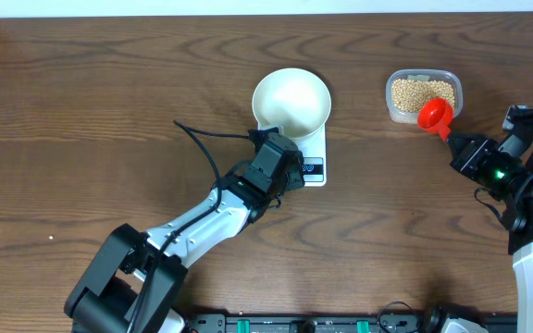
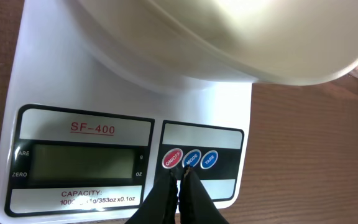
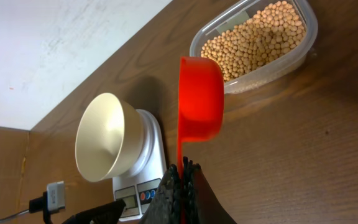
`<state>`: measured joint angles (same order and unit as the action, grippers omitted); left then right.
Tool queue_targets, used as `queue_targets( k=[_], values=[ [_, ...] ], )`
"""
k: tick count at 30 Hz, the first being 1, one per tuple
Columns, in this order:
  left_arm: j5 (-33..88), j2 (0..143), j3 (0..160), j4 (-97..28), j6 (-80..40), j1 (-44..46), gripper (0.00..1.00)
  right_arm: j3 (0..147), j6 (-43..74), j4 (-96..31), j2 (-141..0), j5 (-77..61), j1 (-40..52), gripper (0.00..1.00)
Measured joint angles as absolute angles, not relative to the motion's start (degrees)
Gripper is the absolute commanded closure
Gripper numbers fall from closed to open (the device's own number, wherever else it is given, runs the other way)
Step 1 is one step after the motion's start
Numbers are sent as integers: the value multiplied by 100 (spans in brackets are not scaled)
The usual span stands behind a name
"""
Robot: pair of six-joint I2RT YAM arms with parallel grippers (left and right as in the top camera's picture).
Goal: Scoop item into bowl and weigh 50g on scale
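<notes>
**Containers.**
- Bowl [image 1: 291, 100]: round, white, inside bare. It stood on the far part of the scale [image 1: 315, 153], and its rim overhung the platform.
- Tub [image 1: 423, 95]: clear plastic with rounded corners, set well to the right of the scale. It held the beans [image 3: 253, 40], small, round and tan-yellow, in a layer that covered its floor.
- Scoop [image 3: 199, 99]: red plastic cup on a thin handle, held opening up, with the cup at the tub's near rim. The wrist view showed only its outside.

**Surroundings.**
- Table [image 1: 81, 111]: dark wood grain.
- Scale display [image 2: 82, 160]: grey and blank.
- Buttons [image 2: 191, 159]: three round ones, one red and two blue, in a row right of the display.
- Black cable [image 1: 202, 139]: looped across the table behind the left arm.

**Arms.**
- Left arm: reached in from the near edge toward the scale's front.
- Left gripper [image 2: 180, 177]: fingers pressed together with nothing between them. The tips were just below the gap between the red button and the middle one.
- Right gripper [image 3: 182, 180]: raised at the right side, jaws clamped on the scoop's handle, which stuck out between them.
</notes>
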<state>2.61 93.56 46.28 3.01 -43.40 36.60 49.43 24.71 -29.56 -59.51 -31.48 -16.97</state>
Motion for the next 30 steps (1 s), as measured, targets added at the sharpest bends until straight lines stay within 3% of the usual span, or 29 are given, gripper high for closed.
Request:
queue_targets(
  k=[30],
  values=[
    [145, 9837, 4628, 792, -4191, 3697, 93, 4943, 2469, -2956, -5951, -3148, -1697, 99]
  ],
)
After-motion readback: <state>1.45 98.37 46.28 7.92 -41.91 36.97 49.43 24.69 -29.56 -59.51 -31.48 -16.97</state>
